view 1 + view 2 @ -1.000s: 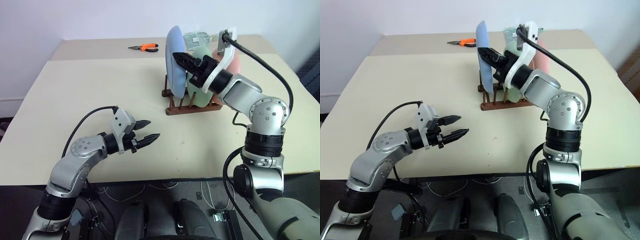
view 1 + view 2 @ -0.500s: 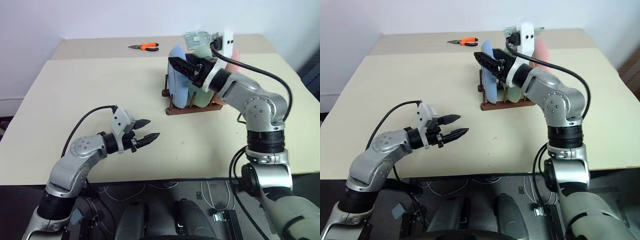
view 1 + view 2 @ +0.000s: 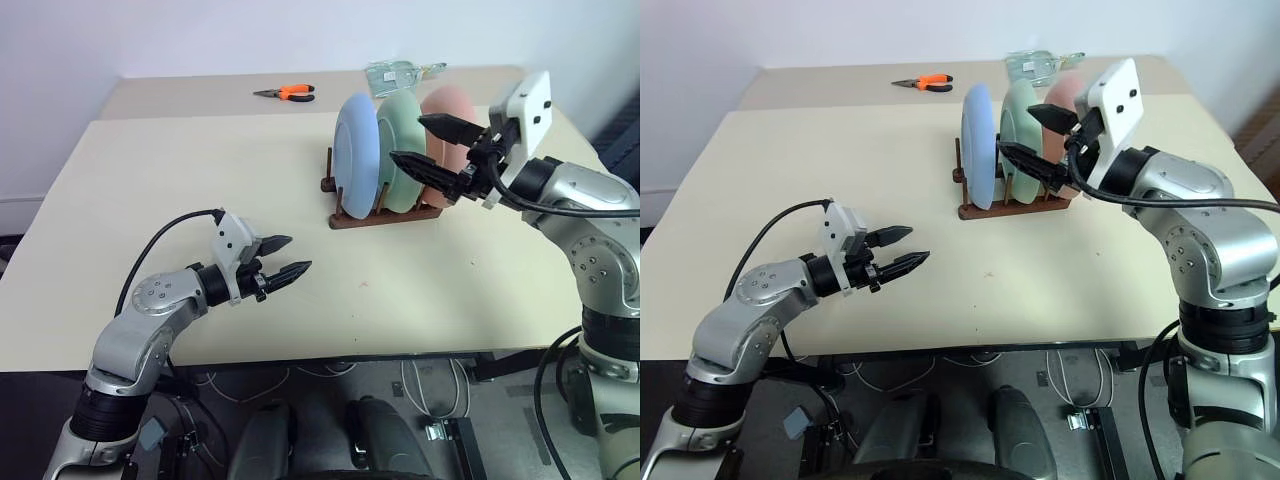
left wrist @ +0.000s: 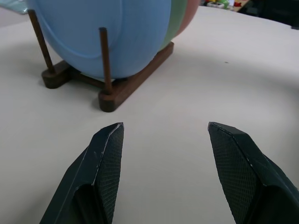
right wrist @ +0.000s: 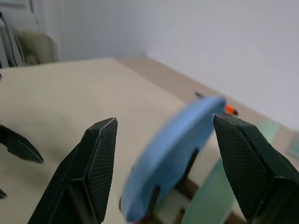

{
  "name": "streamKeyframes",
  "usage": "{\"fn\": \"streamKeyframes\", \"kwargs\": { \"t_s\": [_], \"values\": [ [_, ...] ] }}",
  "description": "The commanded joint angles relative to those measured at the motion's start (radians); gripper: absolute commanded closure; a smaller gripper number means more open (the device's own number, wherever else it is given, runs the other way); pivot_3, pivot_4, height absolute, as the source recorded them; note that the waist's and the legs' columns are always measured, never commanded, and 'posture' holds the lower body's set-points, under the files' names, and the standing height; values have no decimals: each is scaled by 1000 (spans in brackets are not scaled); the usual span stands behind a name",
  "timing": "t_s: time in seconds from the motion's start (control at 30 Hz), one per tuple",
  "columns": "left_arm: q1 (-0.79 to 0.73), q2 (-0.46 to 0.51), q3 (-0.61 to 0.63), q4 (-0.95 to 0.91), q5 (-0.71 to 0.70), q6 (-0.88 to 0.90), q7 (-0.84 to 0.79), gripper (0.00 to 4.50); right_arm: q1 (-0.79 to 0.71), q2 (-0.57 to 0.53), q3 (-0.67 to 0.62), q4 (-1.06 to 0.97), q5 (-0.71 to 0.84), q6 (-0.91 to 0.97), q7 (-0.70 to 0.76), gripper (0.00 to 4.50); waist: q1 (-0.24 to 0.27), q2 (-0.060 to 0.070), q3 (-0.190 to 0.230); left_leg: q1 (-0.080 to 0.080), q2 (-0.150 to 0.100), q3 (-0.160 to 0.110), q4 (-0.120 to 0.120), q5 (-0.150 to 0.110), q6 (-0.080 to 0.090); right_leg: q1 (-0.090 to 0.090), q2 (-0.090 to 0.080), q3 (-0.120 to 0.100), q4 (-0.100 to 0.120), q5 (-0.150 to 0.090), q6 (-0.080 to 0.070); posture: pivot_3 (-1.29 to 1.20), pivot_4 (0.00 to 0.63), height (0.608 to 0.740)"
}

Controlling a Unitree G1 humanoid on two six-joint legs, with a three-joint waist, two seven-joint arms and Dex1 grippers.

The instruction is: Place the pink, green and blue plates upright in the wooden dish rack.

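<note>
- The right gripper (image 3: 432, 143) hangs with fingers spread and empty, at 3 o'clock of the wooden dish rack (image 3: 385, 213).
- The blue plate (image 3: 356, 150), green plate (image 3: 401, 132) and pink plate (image 3: 449, 107) stand upright in it.
- The left gripper (image 3: 282, 258) is spread over the bare table (image 3: 150, 180), at 7 o'clock of the rack, well apart.
- Orange pliers (image 3: 285, 93) lie at 11 o'clock near the far edge.

Three round plates stand on their edges in a small dark brown wooden rack (image 3: 385, 213). The blue plate (image 3: 356, 150) is at the left end of the row. The green plate (image 3: 402, 135) is in the middle, just behind the blue one. The pink plate (image 3: 450, 108) is at the right end. Thin wooden pegs hold the plates up. The rack sits on the pale worktop (image 3: 200, 180), toward the far side.
</note>
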Motion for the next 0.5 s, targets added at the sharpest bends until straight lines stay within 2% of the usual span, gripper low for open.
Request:
{"fn": "streamKeyframes", "kwargs": {
  "t_s": [0.03, 0.17, 0.27, 0.33, 0.5],
  "values": [
    [4, 8, 29, 5, 11, -33, 7, 1540, 90, -92, -105, -62, 18, -16, 84, 1193, 8, 0, 0, -1, 0, 0, 0, 0, 0, 0, 0, -1, -1, 0, 0, 0, 150, 740],
    [69, 63, 88, 59, 60, -90, 2, 1540, 324, -203, -186, -29, -71, -95, 191, 1193, 17, 0, 0, -1, 0, 1, 0, -1, 1, 1, 0, 0, -4, 1, 2, 0, 150, 740],
    [128, 107, 123, 96, 90, -139, -11, 1540, 447, -227, -206, 28, -159, -200, 219, 1193, 15, 0, 0, 0, 0, 1, 0, -1, 1, 1, 0, 1, -4, 1, 1, 0, 150, 740],
    [167, 136, 142, 113, 104, -167, -28, 1540, 492, -230, -205, 60, -202, -260, 236, 1193, 14, 0, 0, 1, 0, 2, 0, 0, 1, 2, 0, 1, -3, 1, 1, 0, 150, 740],
    [216, 157, 171, 142, 121, -210, -33, 1540, 480, -192, -191, 144, -223, -327, 242, 1193, 15, 0, 0, 6, 0, 2, 0, 1, 1, 7, 0, 1, -3, 2, 0, 0, 150, 740]
  ]
}}
